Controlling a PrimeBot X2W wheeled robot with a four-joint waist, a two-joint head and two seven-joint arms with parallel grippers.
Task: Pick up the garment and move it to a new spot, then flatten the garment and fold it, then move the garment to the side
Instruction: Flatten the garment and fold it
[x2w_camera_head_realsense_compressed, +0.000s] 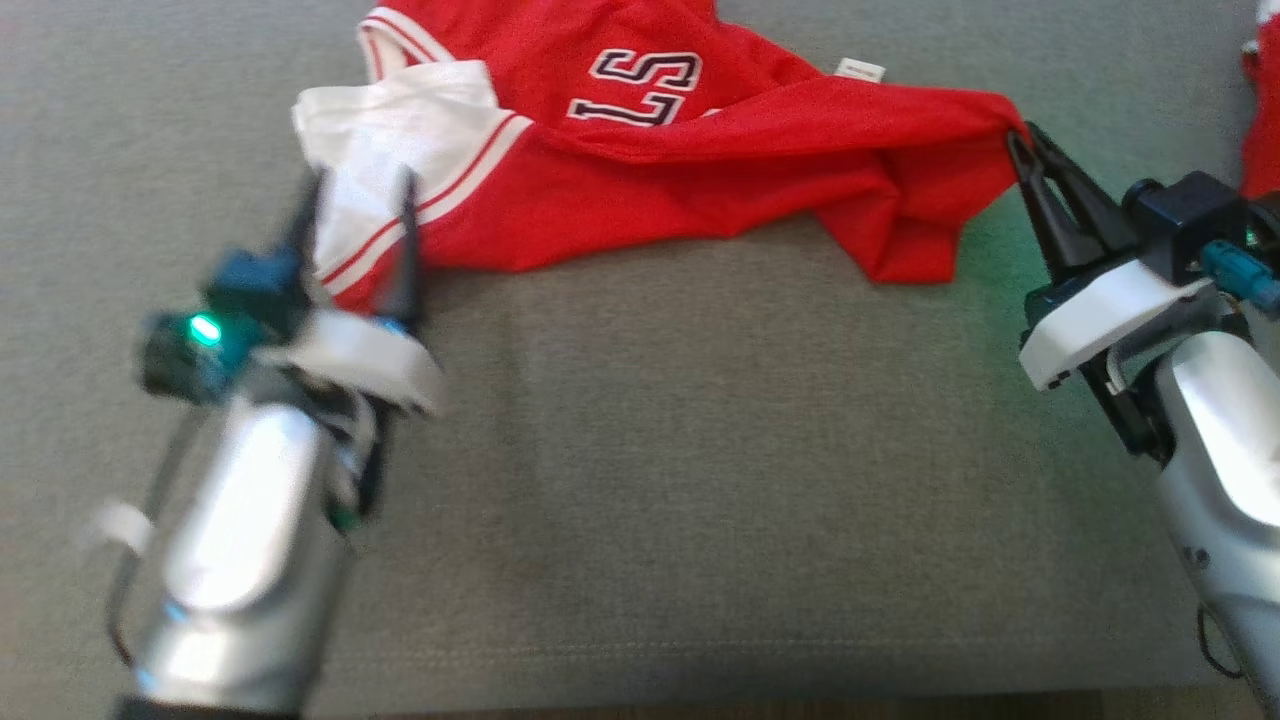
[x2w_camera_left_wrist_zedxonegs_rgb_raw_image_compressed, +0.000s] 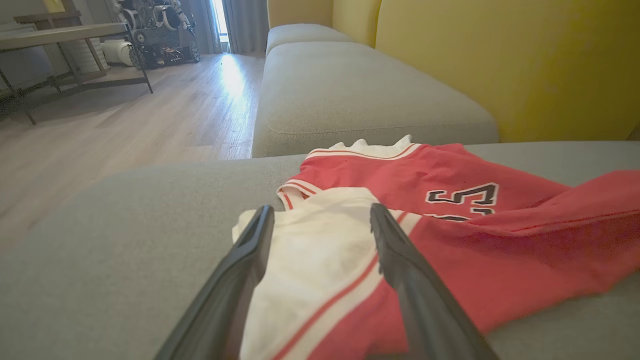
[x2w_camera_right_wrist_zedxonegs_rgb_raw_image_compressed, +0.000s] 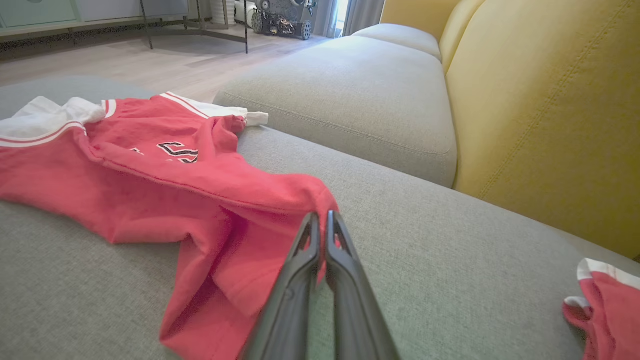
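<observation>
On sofa (x2w_camera_head_realsense_compressed: 700, 450), R gripper (x2w_camera_head_realsense_compressed: 1020, 135) pinches jersey (x2w_camera_head_realsense_compressed: 700, 190) corner; L gripper (x2w_camera_head_realsense_compressed: 362, 180) gapes wide, prob. touching it.

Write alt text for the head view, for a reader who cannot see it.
A crumpled red jersey lies on a grey cushion, with the right gripper shut on its red corner at the right. The left gripper, slightly blurred, is open with its fingers on either side of the jersey's white panel. A second red garment shows at the upper right edge.
</observation>
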